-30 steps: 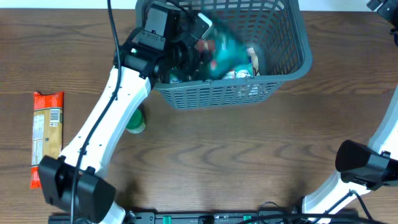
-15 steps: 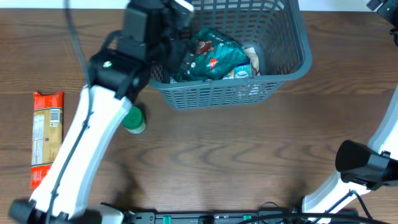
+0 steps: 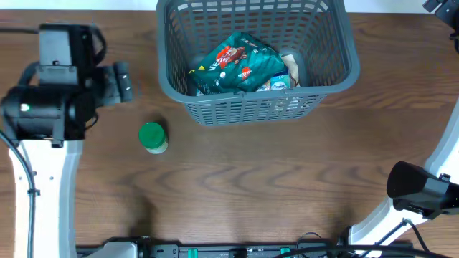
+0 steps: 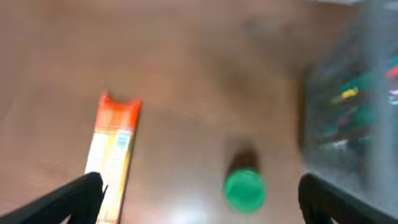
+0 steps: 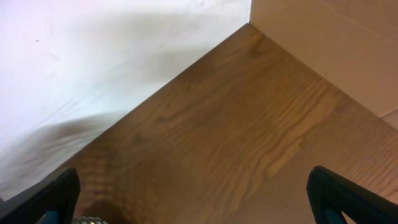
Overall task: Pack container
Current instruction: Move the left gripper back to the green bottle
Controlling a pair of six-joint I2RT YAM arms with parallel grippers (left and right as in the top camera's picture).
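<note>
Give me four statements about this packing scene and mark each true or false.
1. The teal snack bag lies inside the container. True.
2. The green-lidded jar sits in the container. False: it stands on the table, outside the container's near left corner.
3. The left claw is open and holds nothing. True.
4. The orange pack is gripped in the left claw. False: it lies flat on the table, apart from the claw.

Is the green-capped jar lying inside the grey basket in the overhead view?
No, the green-capped jar stands on the table, outside the basket and apart from it.
</note>
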